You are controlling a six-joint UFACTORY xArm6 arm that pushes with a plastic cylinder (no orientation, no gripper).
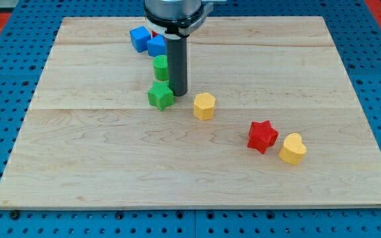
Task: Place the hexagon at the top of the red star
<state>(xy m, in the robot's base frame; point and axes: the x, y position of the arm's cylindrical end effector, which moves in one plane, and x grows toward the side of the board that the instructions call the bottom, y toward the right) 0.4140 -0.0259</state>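
The yellow hexagon (204,106) lies near the board's middle. The red star (262,136) lies to its lower right, well apart from it. My tip (178,93) stands just left of and slightly above the hexagon, right beside the green star (161,96), with a small gap to the hexagon.
A yellow heart (292,149) lies just to the red star's lower right. A green cylinder (161,67) stands behind the rod's left. Two blue blocks (139,38) (156,45) and a partly hidden red block (153,33) sit near the view's top. The wooden board (78,165) lies on a blue pegboard.
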